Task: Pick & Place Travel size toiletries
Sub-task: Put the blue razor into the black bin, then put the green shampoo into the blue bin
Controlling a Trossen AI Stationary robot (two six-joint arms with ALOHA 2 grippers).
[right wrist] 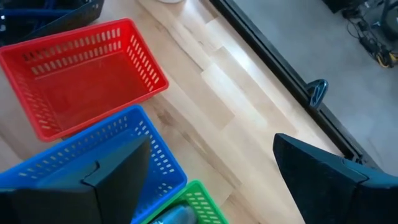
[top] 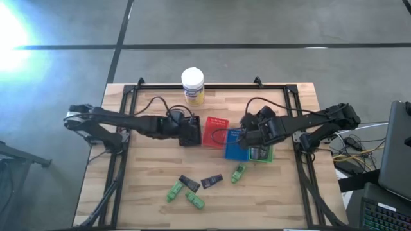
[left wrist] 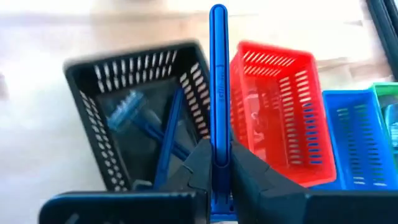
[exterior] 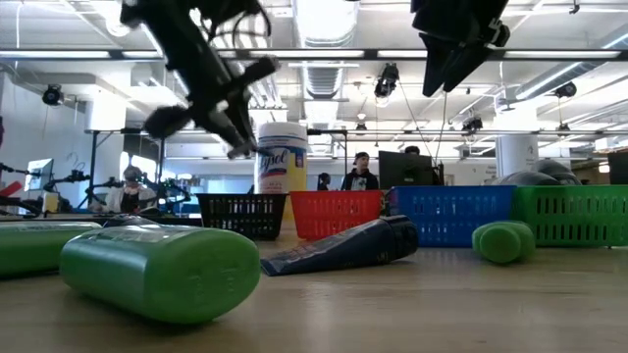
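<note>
Nearest item: a green tube [exterior: 162, 270] is seen lying on its side at the table's front edge, with other tubes and a navy packet [top: 211, 181] beside it, all not yet sorted.
Left gripper [left wrist: 217, 163]: clamped on a thin blue stick [left wrist: 218, 81], held upright over the black tray [left wrist: 134, 121], apparently for release among similar sticks inside.
Right gripper [right wrist: 211, 168]: fingers spread wide, nothing held, poised over the blue tray [right wrist: 93, 158].
Red tray [right wrist: 81, 74]: nothing is seen inside.
</note>
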